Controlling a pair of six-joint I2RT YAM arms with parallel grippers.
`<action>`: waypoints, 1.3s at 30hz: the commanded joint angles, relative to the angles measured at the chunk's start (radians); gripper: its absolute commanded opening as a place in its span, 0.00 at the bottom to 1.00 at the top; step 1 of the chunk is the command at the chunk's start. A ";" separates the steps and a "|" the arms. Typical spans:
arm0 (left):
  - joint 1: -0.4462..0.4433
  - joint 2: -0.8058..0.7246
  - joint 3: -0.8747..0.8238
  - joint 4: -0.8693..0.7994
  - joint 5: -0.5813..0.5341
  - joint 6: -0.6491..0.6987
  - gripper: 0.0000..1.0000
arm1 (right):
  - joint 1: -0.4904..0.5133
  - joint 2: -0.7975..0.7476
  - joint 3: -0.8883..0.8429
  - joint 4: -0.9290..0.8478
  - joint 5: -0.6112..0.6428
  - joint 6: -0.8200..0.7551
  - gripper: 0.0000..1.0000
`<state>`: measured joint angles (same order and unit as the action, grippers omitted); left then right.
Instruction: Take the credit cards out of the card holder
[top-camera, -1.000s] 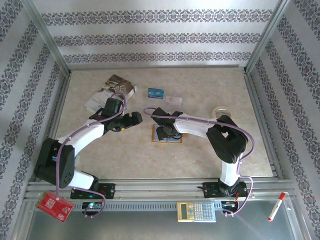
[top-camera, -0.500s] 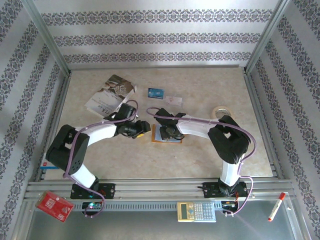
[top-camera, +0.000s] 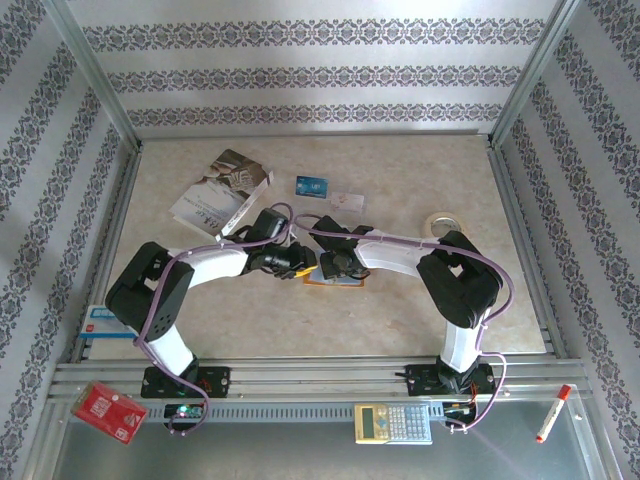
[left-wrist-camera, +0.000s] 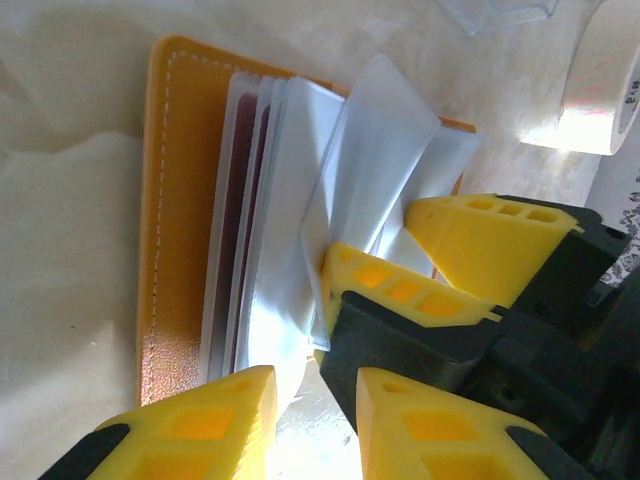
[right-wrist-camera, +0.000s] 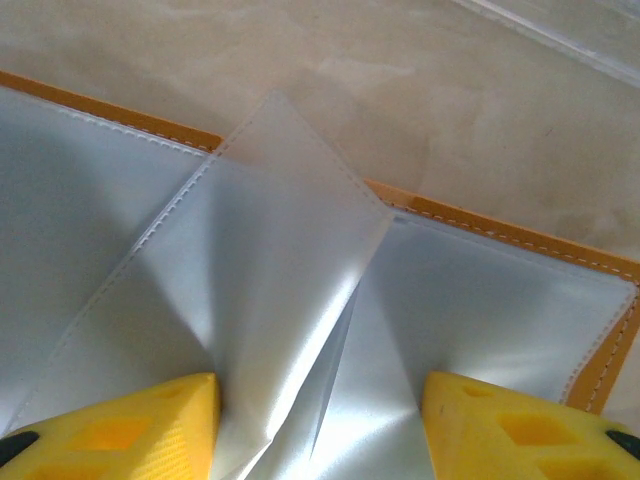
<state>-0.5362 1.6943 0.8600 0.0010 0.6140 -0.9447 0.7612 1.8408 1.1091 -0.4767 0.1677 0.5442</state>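
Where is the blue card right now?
In the top view the blue card lies flat on the table, toward its far edge, between the white booklet on its left and a pale card on its right.

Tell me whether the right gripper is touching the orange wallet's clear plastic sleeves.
Touching: left wrist view shows the right gripper fingertip pressed into the clear plastic sleeves.

Beige table (top-camera: 400, 320) — card holder (left-wrist-camera: 180, 250), blue card (top-camera: 312, 185), pale card (top-camera: 347, 200), tape roll (top-camera: 441, 222), booklet (top-camera: 215, 195).

card holder (top-camera: 338, 281): orange, lying open mid-table, clear pockets fanned up | blue card (top-camera: 312, 185): flat, far of holder | pale card (top-camera: 347, 200): flat, right of blue | dark red card (left-wrist-camera: 256, 220): inside pocket
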 joint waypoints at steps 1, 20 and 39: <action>-0.013 0.019 0.004 0.029 0.009 -0.030 0.28 | -0.010 0.043 -0.040 -0.021 -0.036 -0.002 0.57; -0.019 0.035 0.022 -0.020 -0.016 -0.003 0.30 | -0.012 0.051 -0.034 -0.020 -0.045 -0.006 0.55; -0.028 0.074 0.062 0.006 0.020 0.000 0.24 | -0.053 -0.131 -0.115 0.101 -0.160 0.000 0.53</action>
<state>-0.5537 1.7592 0.8967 -0.0101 0.6178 -0.9508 0.7254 1.7733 1.0378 -0.4084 0.0807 0.5442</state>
